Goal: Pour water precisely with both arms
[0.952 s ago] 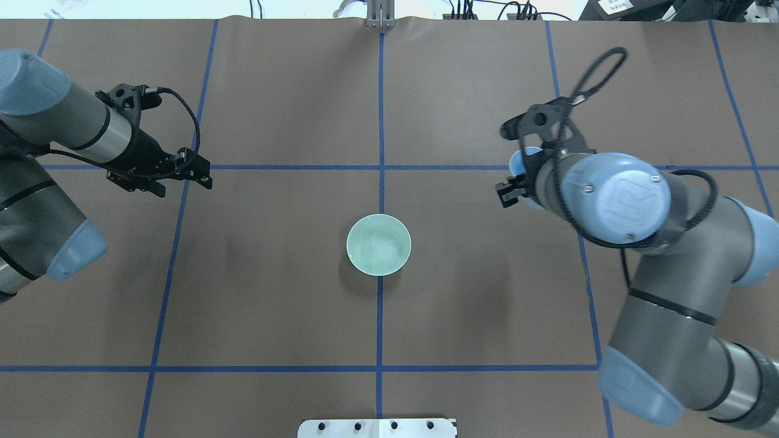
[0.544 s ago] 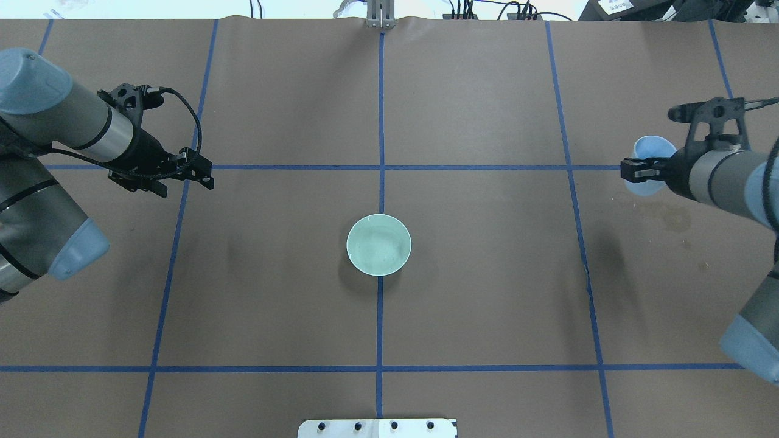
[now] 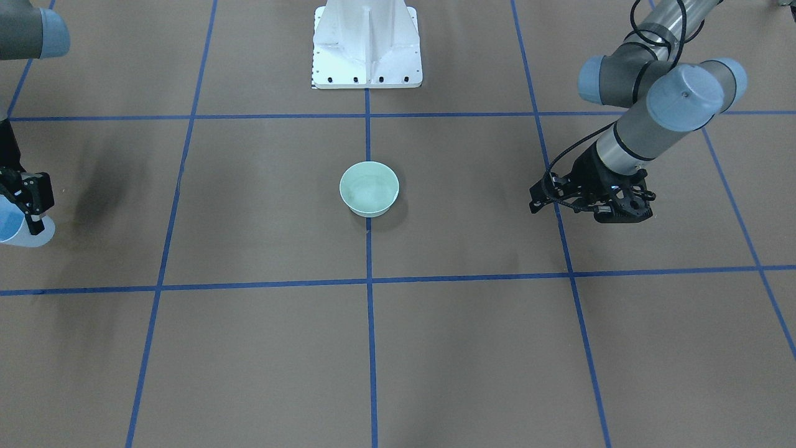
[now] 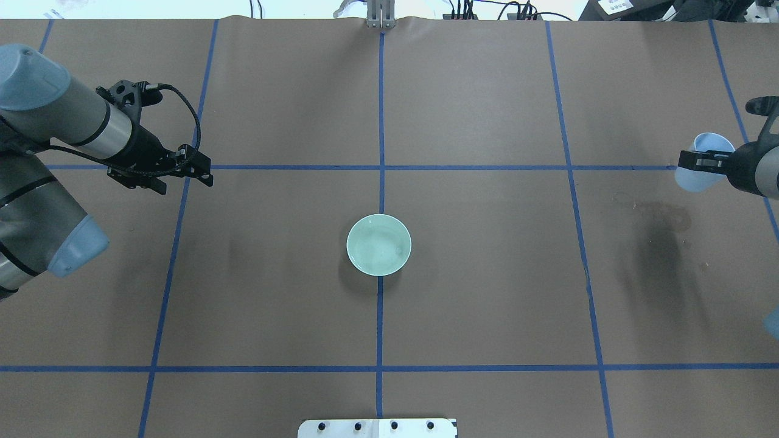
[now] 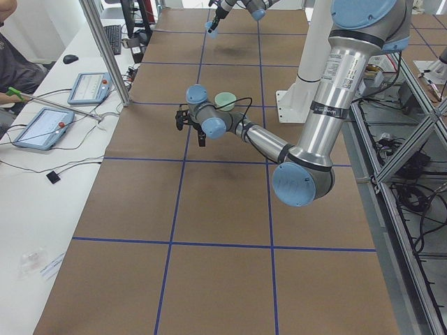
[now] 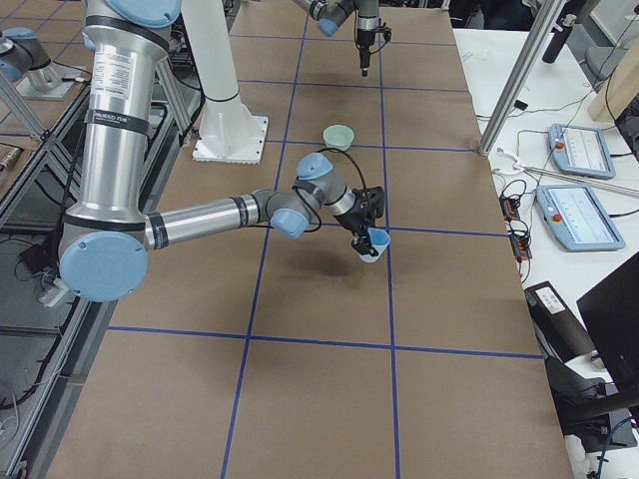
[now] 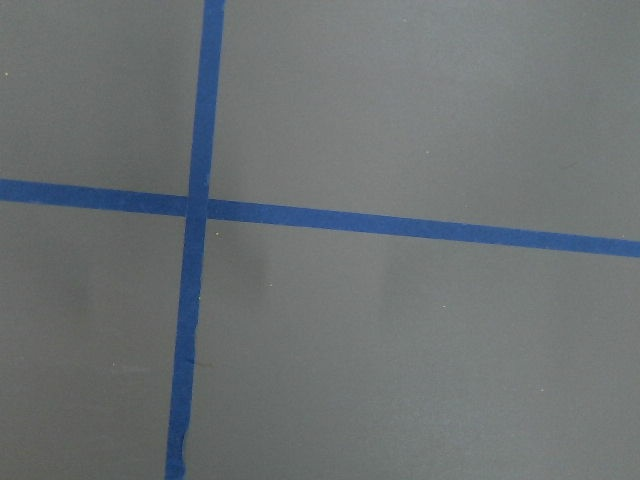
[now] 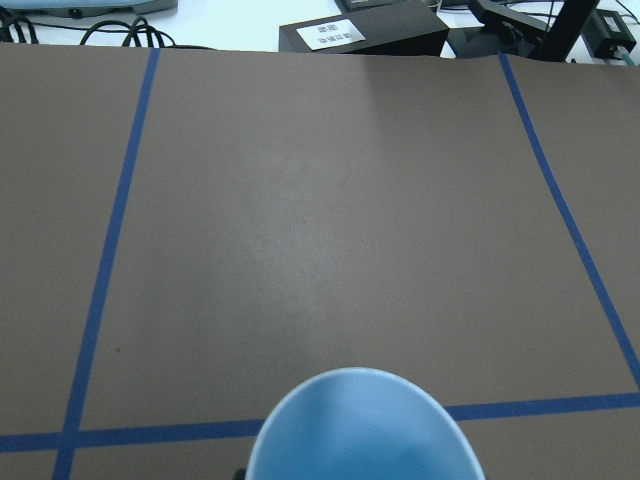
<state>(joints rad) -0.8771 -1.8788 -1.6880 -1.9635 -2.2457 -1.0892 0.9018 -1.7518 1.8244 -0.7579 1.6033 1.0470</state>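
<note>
Since half a second back my right tool [image 4: 694,164] has swung further out toward its own end of the desk [image 4: 487,91], taking the blue cup [image 4: 713,145] along. My left tool [image 4: 207,172] has barely shifted.

Right tool is clenched on the cup. Left tool is released, jaws apart, nothing between them. No water can be made out inside the mint bowl [image 4: 349,244], which sits between my two tools and well apart from both. The pour looks done to me, with setting the cup down as the next step.

**Risks**
- Any leftover in the cup could drip if my right wrist tilts on the way down. A damp stain [image 4: 666,214] already marks the paper just inboard of that tool.
- The cup is thin, so too hard a clench could buckle it, and letting go while it is off level could tip it.

**Views**
- Overhead shows my right fingers across the cup, but the arm is cut off at the frame edge.
- The right side view shows the cup hanging mouth-up near the desk, over its shadow.
- The right wrist view shows only the cup's mouth at the bottom edge and no fingers. I cannot tell whether water remains inside.
- The left wrist view shows only a tape cross [image 7: 195,208].
- The front view crops the cup at its border.
</note>
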